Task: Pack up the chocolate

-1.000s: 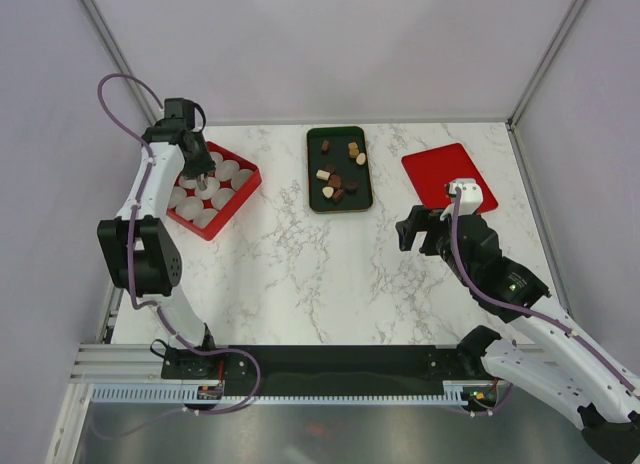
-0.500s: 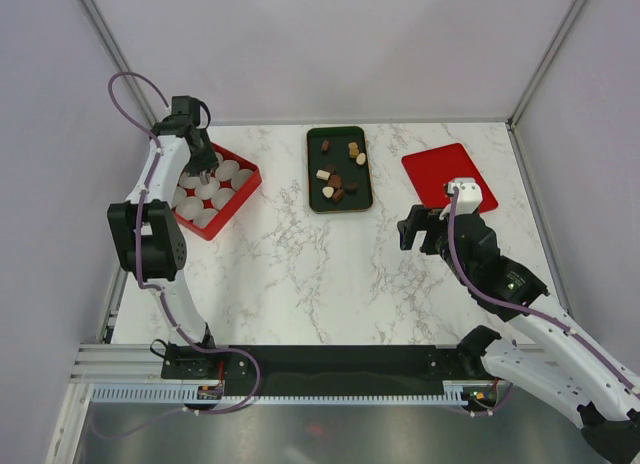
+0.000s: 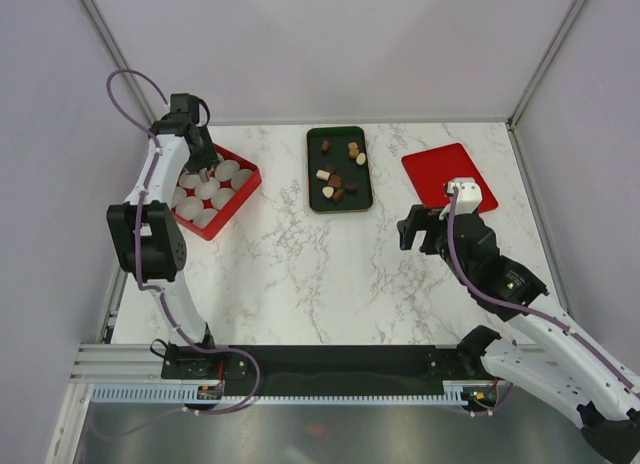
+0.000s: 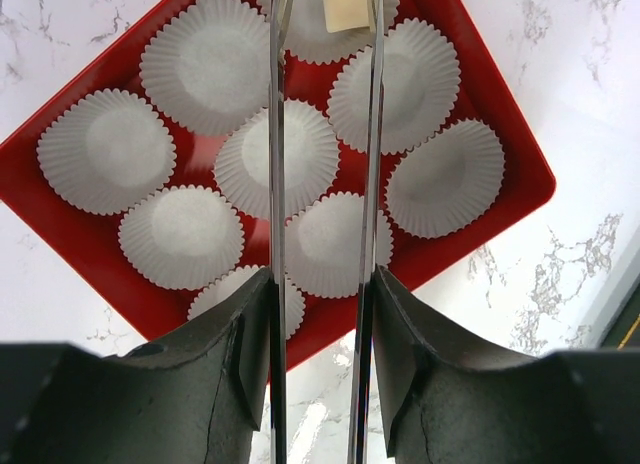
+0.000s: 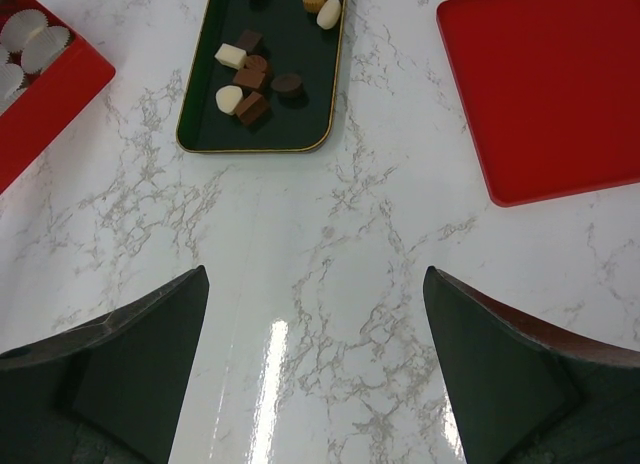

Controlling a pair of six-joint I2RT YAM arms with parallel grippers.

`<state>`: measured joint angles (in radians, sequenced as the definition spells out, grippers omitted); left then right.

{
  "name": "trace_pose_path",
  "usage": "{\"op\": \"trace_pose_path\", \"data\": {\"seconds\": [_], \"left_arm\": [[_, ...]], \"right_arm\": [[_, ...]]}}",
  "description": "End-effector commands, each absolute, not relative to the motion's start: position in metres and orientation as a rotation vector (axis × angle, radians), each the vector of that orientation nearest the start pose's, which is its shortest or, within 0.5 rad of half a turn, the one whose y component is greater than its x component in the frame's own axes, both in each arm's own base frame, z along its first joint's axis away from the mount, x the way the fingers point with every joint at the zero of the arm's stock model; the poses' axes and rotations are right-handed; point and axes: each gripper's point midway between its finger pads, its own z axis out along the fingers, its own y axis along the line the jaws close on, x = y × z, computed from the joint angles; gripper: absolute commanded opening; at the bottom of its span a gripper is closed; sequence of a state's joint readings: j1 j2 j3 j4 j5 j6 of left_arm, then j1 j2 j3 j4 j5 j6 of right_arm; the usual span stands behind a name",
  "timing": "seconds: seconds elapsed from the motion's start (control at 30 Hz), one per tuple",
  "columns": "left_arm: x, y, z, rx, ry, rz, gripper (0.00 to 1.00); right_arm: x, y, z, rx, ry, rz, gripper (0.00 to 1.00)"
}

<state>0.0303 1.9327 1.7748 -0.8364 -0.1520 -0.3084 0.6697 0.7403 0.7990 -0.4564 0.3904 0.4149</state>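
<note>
Top external: marble table (image 3: 300, 274), pale walls (image 3: 330, 44).

cream chocolate (image 4: 346, 6) | cut by top edge (tongs (image 4: 277, 134) tips too)

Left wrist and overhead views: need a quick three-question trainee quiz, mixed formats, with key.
1. True or false: the right gripper holds a chocolate.
2. The dark tray of chocolates sits: A) between the red box and the flat red lid; B) inside the red box; C) right of the lid.
3. Fill in: the left gripper is clamped on metal ____.
Key: 1 false, it stands open and empty. 2 A. 3 tongs.
</note>
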Motion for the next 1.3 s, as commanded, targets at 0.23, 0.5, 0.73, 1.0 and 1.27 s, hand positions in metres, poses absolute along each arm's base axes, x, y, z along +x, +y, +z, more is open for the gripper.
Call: {"op": "trace_pose_path", "data": {"seconds": [0.23, 0.5, 0.73, 1.0, 1.27], "left_arm": [[0.428, -0.054, 0.25, -0.184, 2.334, -0.077, 0.49], [0.376, -0.173, 0.241, 0.13, 2.38, -0.265, 0.49], [0.376, -0.229, 0.226, 0.271, 2.382, -0.277, 0.5], [0.444, -0.253, 0.205, 0.315, 2.349, -0.165, 0.5], [0.492, -0.256, 0.183, 0.293, 2.333, -0.083, 0.51]], "right_arm": [[0.242, 0.131, 0.261, 0.045, 1.909, 0.4, 0.97], [0.239, 0.13, 0.259, 0.064, 1.927, 0.41, 0.97], [0.237, 0.13, 0.259, 0.073, 1.927, 0.423, 0.97], [0.238, 0.13, 0.26, 0.066, 1.925, 0.419, 0.97], [0.241, 0.128, 0.259, 0.052, 1.924, 0.383, 0.97]]}}
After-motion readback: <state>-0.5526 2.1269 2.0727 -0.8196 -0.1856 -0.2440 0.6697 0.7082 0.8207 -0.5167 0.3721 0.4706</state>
